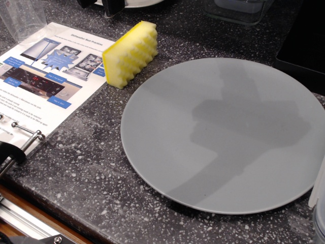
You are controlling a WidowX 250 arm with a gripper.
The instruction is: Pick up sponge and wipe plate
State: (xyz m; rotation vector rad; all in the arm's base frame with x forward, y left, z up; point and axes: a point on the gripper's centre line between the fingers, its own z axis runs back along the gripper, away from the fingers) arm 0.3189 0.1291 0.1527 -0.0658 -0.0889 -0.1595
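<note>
Only the tool's tips are showing; its shadow is lying across the plate (pixel 223 134), the sponge (pixel 130 53) sitting at ten o'clock on the speckled dark surface (pixel 91 173).

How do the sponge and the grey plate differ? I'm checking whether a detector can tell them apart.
The sponge is a bright yellow block with a ridged pale face; the plate is flat, round, plain grey. The plate is far wider. The sponge sits tilted on edge, while the plate lies flat. Both rest on the dark speckled counter.
</note>
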